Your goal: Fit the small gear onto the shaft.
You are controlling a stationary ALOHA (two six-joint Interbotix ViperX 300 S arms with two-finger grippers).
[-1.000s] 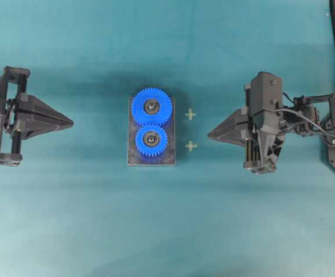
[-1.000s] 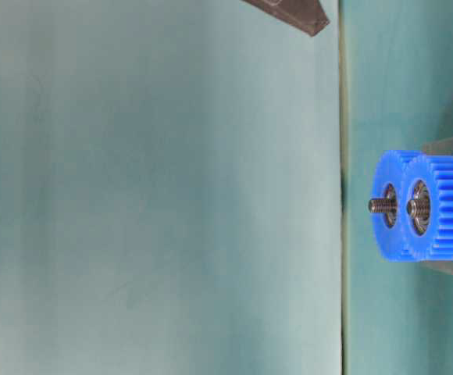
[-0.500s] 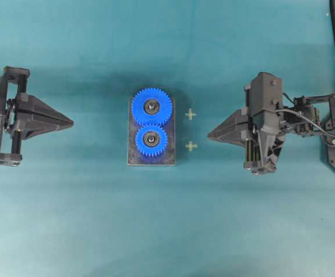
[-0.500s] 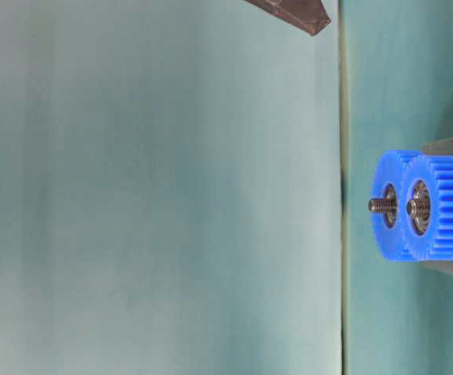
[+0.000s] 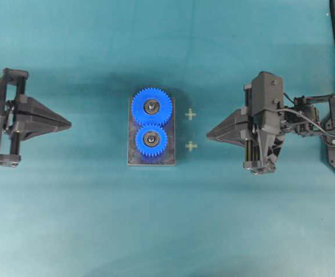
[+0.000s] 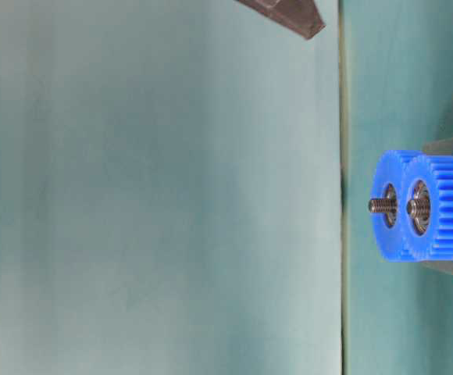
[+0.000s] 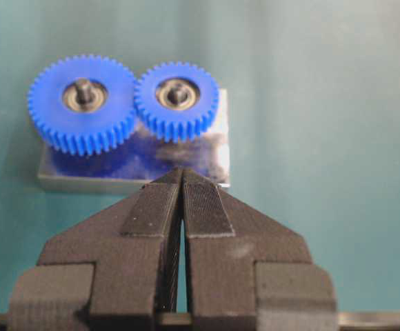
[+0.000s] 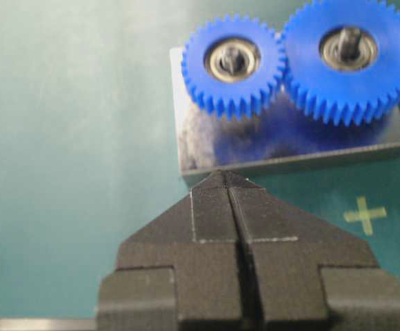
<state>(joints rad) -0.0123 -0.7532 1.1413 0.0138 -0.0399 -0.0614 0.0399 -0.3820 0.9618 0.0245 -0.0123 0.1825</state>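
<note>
On the dark plate [image 5: 151, 157] at the middle of the tabletop [image 5: 167, 231], the small gear [image 5: 151, 141] already sits over the shaft [image 5: 152, 138], its teeth meshed with the larger gear [image 5: 151, 107] just behind it. My left hand [image 5: 68, 122] and right hand [image 5: 209, 135] both hang well apart from it, fingers pressed together and holding nothing. The risk I see is that any stray reach back in could nudge the plate or lift the small gear, since nothing but the fit seems to hold it.
</note>
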